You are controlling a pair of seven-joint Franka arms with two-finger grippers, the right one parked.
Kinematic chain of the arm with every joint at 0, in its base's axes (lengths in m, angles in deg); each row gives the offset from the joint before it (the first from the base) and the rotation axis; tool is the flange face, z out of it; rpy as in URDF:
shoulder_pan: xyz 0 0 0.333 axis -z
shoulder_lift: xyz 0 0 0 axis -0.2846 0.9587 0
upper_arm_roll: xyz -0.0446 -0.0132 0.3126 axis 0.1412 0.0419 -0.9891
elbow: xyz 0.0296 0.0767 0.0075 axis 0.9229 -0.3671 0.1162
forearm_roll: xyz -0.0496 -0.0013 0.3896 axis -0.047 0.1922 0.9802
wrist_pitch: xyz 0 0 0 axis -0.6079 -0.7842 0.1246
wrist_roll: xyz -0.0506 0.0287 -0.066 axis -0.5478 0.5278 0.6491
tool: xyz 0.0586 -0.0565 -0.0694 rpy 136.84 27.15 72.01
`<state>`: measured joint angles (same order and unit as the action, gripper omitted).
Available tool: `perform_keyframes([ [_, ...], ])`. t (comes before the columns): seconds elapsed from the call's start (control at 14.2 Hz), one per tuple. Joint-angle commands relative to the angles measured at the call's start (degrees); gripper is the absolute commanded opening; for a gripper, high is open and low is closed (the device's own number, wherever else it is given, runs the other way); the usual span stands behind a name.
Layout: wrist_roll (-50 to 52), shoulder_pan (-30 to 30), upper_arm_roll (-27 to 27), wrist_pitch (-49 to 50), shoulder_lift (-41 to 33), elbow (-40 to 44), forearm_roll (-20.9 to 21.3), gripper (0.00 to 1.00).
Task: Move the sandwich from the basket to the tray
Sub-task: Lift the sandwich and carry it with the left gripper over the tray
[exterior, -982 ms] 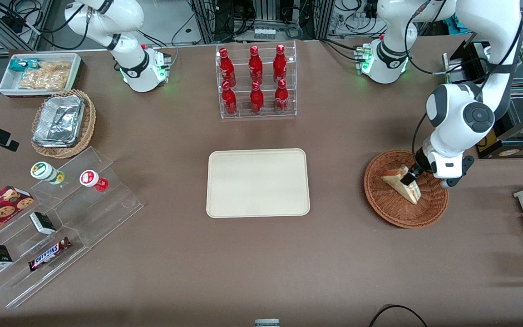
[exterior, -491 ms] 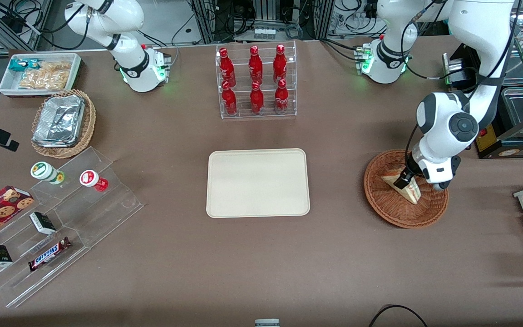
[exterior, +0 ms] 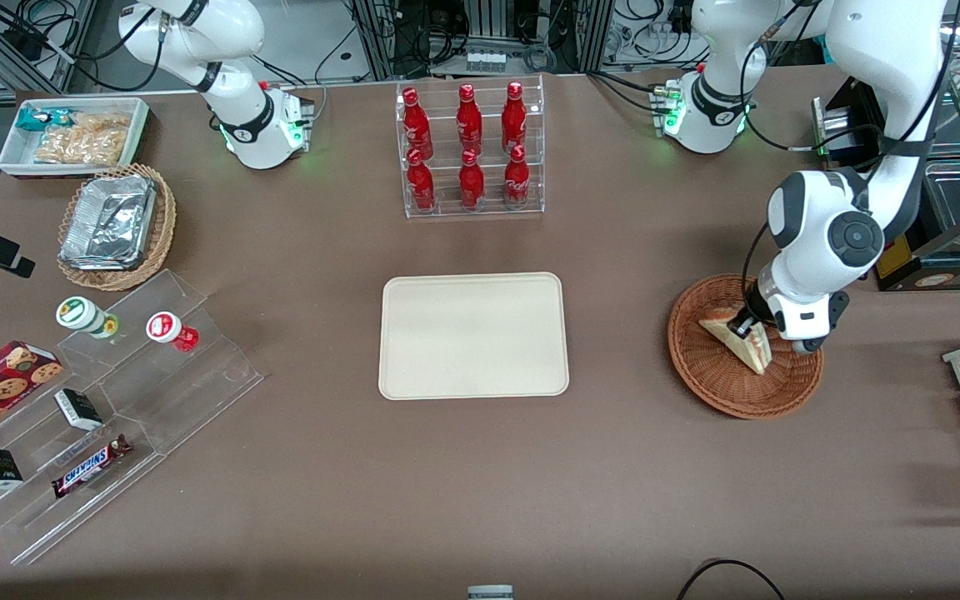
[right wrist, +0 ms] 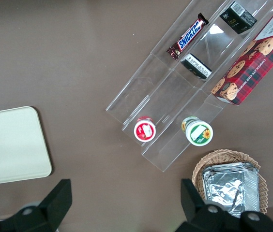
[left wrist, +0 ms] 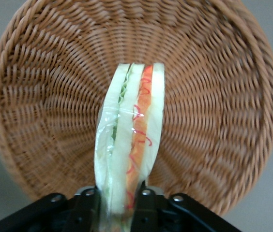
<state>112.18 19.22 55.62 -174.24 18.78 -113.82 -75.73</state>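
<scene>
Wicker basket (left wrist: 214, 96), gripper (left wrist: 119, 205) clamped on the sandwich (left wrist: 131, 140), wedge edge-up above the weave

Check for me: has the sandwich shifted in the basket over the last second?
Barely, if at all. The sandwich still sits at the same spot against the basket rim, with the gripper shut on it and nothing lifted.

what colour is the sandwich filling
Green and orange-red between white bread, clearest in the left wrist view: sandwich, pinched by the gripper.
</scene>
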Motion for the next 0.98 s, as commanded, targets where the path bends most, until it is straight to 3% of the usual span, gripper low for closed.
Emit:
perform_keyframes([
  [0.0,-7.91,2.75,0.24,12.24,-2.3,6.57,0.64,0.01],
  [0.21,-9.61,8.8,0.33,17.89,-0.21,12.73,0.46,0.01],
  [0.42,-14.6,14.52,0.42,18.34,6.37,20.29,0.37,0.07],
  [0.49,-15.23,16.97,0.42,18.34,7.61,21.7,0.37,0.03],
  [0.91,-9.37,28.76,0.51,17.9,18.06,33.64,0.11,0.0],
])
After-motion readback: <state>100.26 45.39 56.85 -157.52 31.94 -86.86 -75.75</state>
